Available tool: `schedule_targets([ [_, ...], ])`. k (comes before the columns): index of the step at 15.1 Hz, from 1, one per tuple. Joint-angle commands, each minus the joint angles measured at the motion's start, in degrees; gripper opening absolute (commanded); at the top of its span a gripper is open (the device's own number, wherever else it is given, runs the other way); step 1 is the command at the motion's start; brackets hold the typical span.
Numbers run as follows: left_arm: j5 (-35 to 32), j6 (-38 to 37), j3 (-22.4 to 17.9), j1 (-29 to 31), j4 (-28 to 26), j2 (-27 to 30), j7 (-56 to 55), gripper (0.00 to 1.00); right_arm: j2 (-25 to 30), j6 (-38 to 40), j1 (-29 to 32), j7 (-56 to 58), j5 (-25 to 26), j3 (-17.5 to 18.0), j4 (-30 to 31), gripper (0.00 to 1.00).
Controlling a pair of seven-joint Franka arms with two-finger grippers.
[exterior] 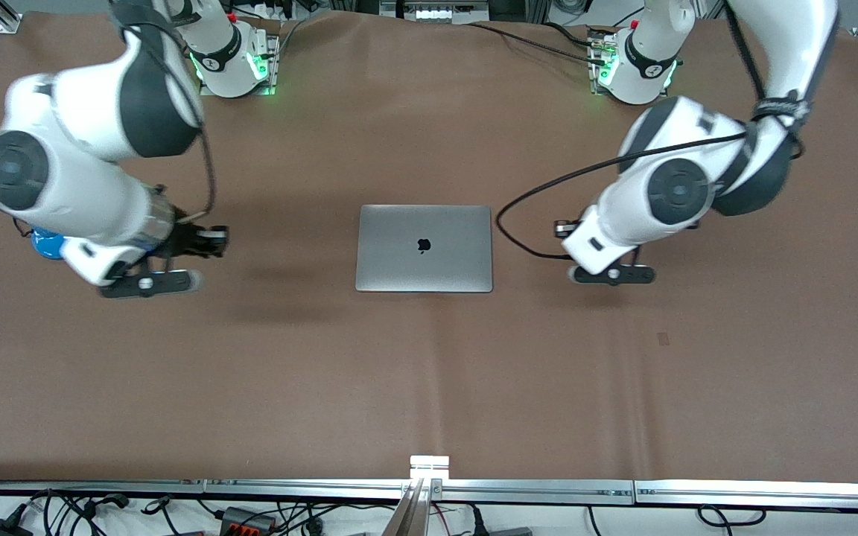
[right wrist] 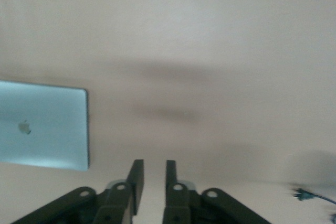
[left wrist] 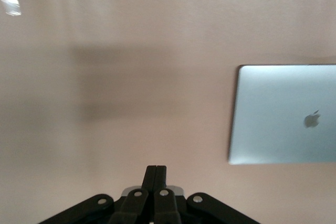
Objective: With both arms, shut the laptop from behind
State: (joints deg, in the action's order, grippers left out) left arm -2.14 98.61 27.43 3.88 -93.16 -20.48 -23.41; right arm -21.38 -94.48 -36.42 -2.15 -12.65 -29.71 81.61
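The silver-grey laptop [exterior: 424,248] lies closed and flat in the middle of the brown table, its lid up with the dark apple logo showing. It also shows in the left wrist view [left wrist: 286,114] and in the right wrist view [right wrist: 44,124]. My left gripper [exterior: 561,227] hangs over bare table beside the laptop, toward the left arm's end, with its fingers [left wrist: 156,169] pressed together and empty. My right gripper [exterior: 220,238] hangs over bare table beside the laptop, toward the right arm's end, with its fingers [right wrist: 152,163] a little apart and empty. Neither gripper touches the laptop.
A small blue object [exterior: 48,244] sits mostly hidden under the right arm. A metal rail [exterior: 429,487] runs along the table edge nearest the front camera. The arm bases [exterior: 235,59] stand at the edge farthest from it.
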Motion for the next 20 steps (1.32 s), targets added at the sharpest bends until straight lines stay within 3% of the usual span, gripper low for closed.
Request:
schedule_targets([
  [1, -0.1, -4.4, -6.3, -0.9, -0.3, 5.0, 7.4, 0.07, -0.9, 1.9, 0.4, 0.9, 0.3, -1.9, -5.0, 1.0],
  [3, 1.3, -8.5, -11.3, -2.4, -0.4, 8.4, 9.5, 0.15, -0.9, 4.0, 0.5, 1.1, 2.4, -3.0, -6.9, 1.0],
  [4, 1.3, -9.8, -13.1, -2.7, -0.3, 9.9, 9.5, 0.25, -0.9, 4.1, 0.6, 1.0, 2.5, -4.1, -7.4, 1.0],
  [5, 1.3, -10.4, -14.9, -2.7, -0.3, 11.2, 9.6, 0.42, -0.9, 4.3, 0.8, 0.8, 2.4, -4.9, -8.2, 1.0],
  [7, 1.4, -11.1, -17.0, -2.6, -0.2, 13.5, 9.6, 1.0, -1.0, 3.4, 2.4, 0.9, 2.4, -4.8, -9.5, 1.0],
  [8, 1.3, -11.0, -17.1, -2.5, -0.3, 15.4, 10.0, 1.0, -0.9, 3.3, 4.5, 0.7, 2.3, -3.9, -9.6, 1.0],
  [9, 0.9, -10.8, -17.5, -2.5, -0.1, 16.7, 10.1, 1.0, -0.2, 3.2, 9.0, 0.7, 2.2, 0.1, -9.6, 1.0],
  [11, 0.4, -10.5, -17.9, -2.2, 0.3, 17.6, 10.2, 1.0, 1.7, 3.2, 20.0, 0.7, 3.2, 11.4, -9.4, 1.0],
  [12, 0.6, -10.3, -19.7, -2.1, 0.2, 17.8, 10.4, 1.0, 2.7, 2.4, 23.5, 0.6, 4.6, 15.0, -8.9, 1.0],
  [14, 0.9, -9.8, -22.4, -2.1, -0.7, 18.2, 11.9, 1.0, 5.6, -1.0, 32.5, 1.2, 10.0, 24.8, -5.5, 1.0],
  [15, 1.2, -9.3, -22.6, -2.0, -1.5, 18.5, 13.7, 1.0, 6.2, -1.4, 35.0, 2.2, 11.1, 27.1, -4.8, 1.0],
  [18, 1.3, -8.2, -22.3, -2.1, -6.5, 22.2, 14.1, 1.0, 7.8, -1.4, 35.1, 3.5, 11.7, 27.2, -3.0, 1.0],
  [20, 1.3, -8.3, -22.4, -2.1, -6.2, 22.3, 14.3, 1.0, 8.1, -0.9, 35.4, 3.6, 11.8, 27.2, -2.1, 1.0],
])
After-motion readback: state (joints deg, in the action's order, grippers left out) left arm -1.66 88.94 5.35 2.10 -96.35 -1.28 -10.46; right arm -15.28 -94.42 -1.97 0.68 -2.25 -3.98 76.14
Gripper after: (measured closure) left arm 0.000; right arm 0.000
